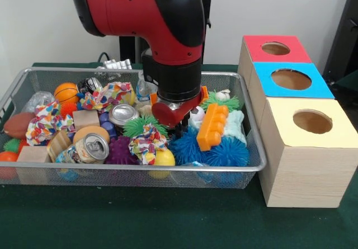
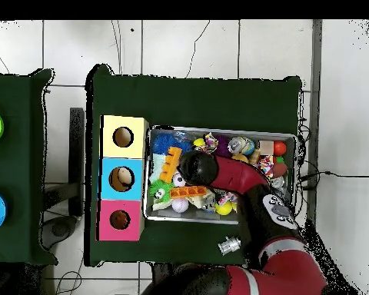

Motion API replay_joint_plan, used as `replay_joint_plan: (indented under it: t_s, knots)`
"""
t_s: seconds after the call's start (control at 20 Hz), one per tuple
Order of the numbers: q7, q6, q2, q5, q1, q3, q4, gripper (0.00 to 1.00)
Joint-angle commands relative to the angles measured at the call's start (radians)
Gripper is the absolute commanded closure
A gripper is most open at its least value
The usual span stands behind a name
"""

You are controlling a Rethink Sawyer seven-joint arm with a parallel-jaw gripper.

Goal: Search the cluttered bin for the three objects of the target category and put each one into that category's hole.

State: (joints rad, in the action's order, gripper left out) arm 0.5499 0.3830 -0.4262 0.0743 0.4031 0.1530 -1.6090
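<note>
The red and black arm (image 1: 162, 31) reaches down into the wire mesh bin (image 1: 134, 173), and its gripper (image 1: 178, 127) sits low among the toys at the bin's middle. Whether it is spread or pressed together cannot be told, since the wrist hides it in both views. Just beside it lie an orange ridged block (image 1: 212, 127), a green spiky ball (image 1: 139, 126), a blue spiky ball (image 1: 226, 153) and a knot of confetti-patterned cloth (image 1: 144, 144). Further off in the bin are two crushed drink cans (image 1: 92, 147), a purple spiky ball (image 1: 120, 150), a yellow ball (image 1: 164, 158), a small basketball (image 1: 66, 92) and wooden blocks (image 1: 33, 155).

Beside the bin stands a row of three wooden boxes, each with a round hole on top: yellow (image 1: 310, 120), blue (image 1: 291, 80) and red (image 1: 275, 48). From overhead, something pale rests in the blue box's hole (image 2: 124, 178).

Bin and boxes stand on a worktop covered in dark green cloth (image 1: 140, 221). The floor (image 2: 180, 46) is pale tile, with cables running over it
</note>
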Motion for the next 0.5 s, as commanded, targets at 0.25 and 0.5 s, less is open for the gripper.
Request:
replay_joint_plan:
  t_s: [0.25,0.5]
  knots:
    - [0.160,-0.067,0.041,-0.014,0.174,0.278,-0.107,1.00]
    - [0.215,0.066,-0.074,-0.037,0.143,0.225,-0.119,1.00]
